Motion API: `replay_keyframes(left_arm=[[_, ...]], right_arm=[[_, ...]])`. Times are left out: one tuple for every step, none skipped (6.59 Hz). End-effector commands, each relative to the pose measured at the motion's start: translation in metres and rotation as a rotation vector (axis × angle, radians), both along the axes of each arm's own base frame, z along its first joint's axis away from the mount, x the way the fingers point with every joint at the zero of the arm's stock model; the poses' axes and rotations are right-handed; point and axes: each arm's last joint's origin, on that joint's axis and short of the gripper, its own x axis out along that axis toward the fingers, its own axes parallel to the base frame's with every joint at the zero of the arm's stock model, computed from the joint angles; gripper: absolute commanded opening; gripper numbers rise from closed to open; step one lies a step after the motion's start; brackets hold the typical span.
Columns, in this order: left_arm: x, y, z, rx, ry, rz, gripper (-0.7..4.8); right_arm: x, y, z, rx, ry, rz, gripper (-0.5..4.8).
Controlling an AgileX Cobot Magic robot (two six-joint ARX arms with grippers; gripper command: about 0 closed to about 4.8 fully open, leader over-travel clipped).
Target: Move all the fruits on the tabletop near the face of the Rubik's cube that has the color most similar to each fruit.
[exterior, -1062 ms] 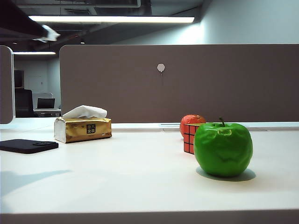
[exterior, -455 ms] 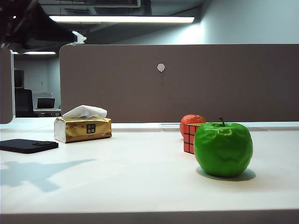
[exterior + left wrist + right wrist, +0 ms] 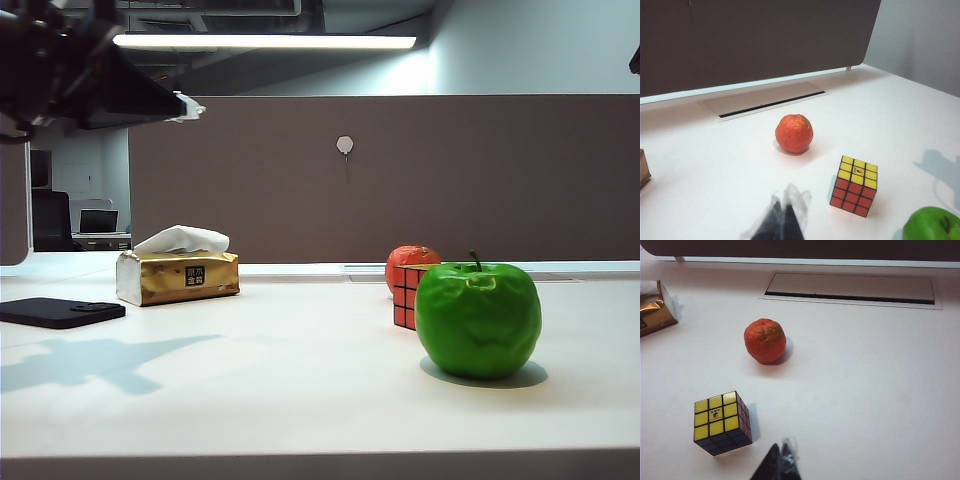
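Exterior view: green apple (image 3: 478, 320) sits on the white tabletop (image 3: 300, 380) at front right, Rubik's cube (image 3: 405, 296) just behind and left of it with a red face toward the camera, red-orange fruit (image 3: 410, 258) behind the cube, partly hidden. Gold tissue box (image 3: 178, 276) and a flat black object (image 3: 60, 312) at left, brown partition (image 3: 400, 180) behind. Dark left arm (image 3: 70, 70) hangs high at upper left, well above the tabletop, its shadow on the surface below; a sliver of the right arm at the far upper right edge. Left wrist view: left tool (image 3: 782, 220) is above the tabletop, fingertips close together with nothing between them, reads closed; red-orange fruit (image 3: 794, 133) ahead of it, cube (image 3: 854, 185) near it with yellow face up and red side visible, apple (image 3: 932, 225) cut off at the corner. Right wrist view: right tool (image 3: 780, 462) also aloft, tips together, empty, reads closed; cube (image 3: 721, 422) yellow face up beside it, red-orange fruit (image 3: 765, 340) further off, apart from the cube, tissue box (image 3: 655, 310) at the edge
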Motion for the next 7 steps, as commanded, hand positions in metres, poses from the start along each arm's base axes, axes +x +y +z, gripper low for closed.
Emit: replay_keyframes(left_arm=[[0.023,-0.009,0.019,0.009,0.010,-0.010,-0.05],[0.043,-0.017,0.033,0.016,0.033,-0.017,-0.05],[0.104,-0.051,0.050,0.033,0.094,-0.126,-0.05],[0.132,-0.089,0.043,0.047,0.125,-0.193,-0.05],[0.152,-0.105,0.037,0.046,0.136,-0.204,-0.05],[0.185,-0.123,0.035,0.069,0.176,-0.204,-0.05],[0.212,-0.136,0.031,0.080,0.206,-0.205,-0.05]], right_arm=[[-0.002,0.000,0.000,0.003,0.021,0.000,-0.01],[-0.004,0.000,-0.004,0.002,0.067,0.001,-0.01],[-0.017,0.004,-0.010,0.001,0.154,0.135,-0.01],[-0.019,0.023,-0.009,-0.031,0.123,0.260,-0.01],[-0.019,0.038,-0.005,-0.147,0.044,0.263,-0.01],[-0.017,0.046,0.001,-0.247,-0.045,0.148,-0.01],[-0.014,0.046,0.006,-0.240,-0.097,0.121,-0.01]])
